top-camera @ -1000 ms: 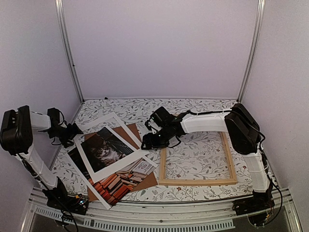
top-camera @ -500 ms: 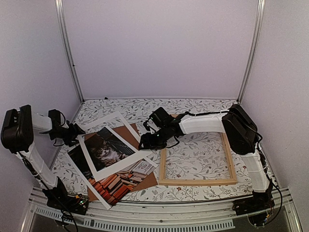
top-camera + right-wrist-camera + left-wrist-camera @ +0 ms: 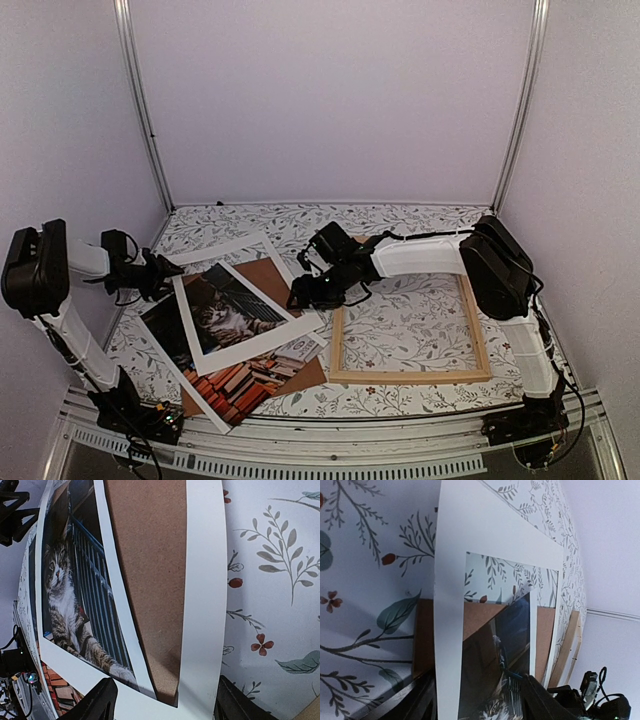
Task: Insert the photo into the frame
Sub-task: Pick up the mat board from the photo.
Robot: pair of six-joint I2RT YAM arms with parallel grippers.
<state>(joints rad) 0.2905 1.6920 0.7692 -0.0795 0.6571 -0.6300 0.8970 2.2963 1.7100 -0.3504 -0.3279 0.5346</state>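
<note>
One frame (image 3: 410, 377) of light wood lies flat on the flowered table (image 3: 420, 235), with only the tabletop showing inside its four bars. Three flat sheets are stacked just left of the frame, none of them inside it: one photo (image 3: 235, 380), one white mat (image 3: 262, 343) and one brown backing board (image 3: 310, 373).

The photo seems to rest on the board, though the order is hard to read from above. The mat lies askew on top. It hides the photo's middle, so the cat shows through its window and the books stick out past its near edge. Most of the board is covered, leaving one corner showing beside the frame's near-left corner and another part through the mat's window.

Two grippers are at the mat. The right gripper (image 3: 303, 296) sits at the mat edge nearest the frame's far-left corner, jaws spread, with the sheet running between its fingers (image 3: 102, 700). The left gripper (image 3: 162, 270) is at the mat corner farthest from the frame, also parted. Only its finger (image 3: 417, 707) tips are in shot, and I cannot tell whether they touch the mat.
</note>
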